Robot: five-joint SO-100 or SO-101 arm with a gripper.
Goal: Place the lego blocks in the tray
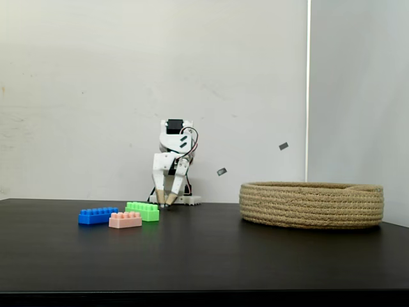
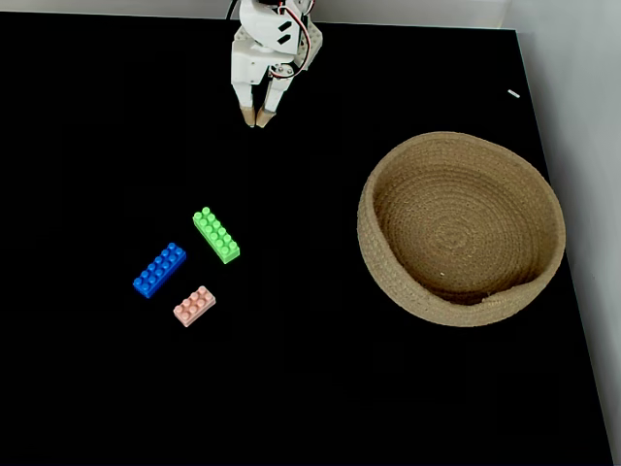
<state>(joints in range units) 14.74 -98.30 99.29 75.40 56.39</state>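
Note:
Three lego blocks lie close together on the black table: a green one (image 1: 143, 210) (image 2: 216, 235), a blue one (image 1: 97, 215) (image 2: 159, 270) and a pale pink one (image 1: 125, 220) (image 2: 194, 306). The tray (image 1: 311, 204) (image 2: 374, 194), a round tan rope basket, stands off to the right with nothing inside it. My gripper (image 1: 165, 204) (image 2: 257, 123) hangs tips-down at the table's far edge by the arm's base, behind the bricks and well apart from them. Its fingers are together and hold nothing.
The black table (image 2: 291, 388) ends at a white wall behind the arm and on the right past the tray. Bare tabletop separates the bricks from the tray. A small white scrap (image 2: 513, 94) lies at the far right corner.

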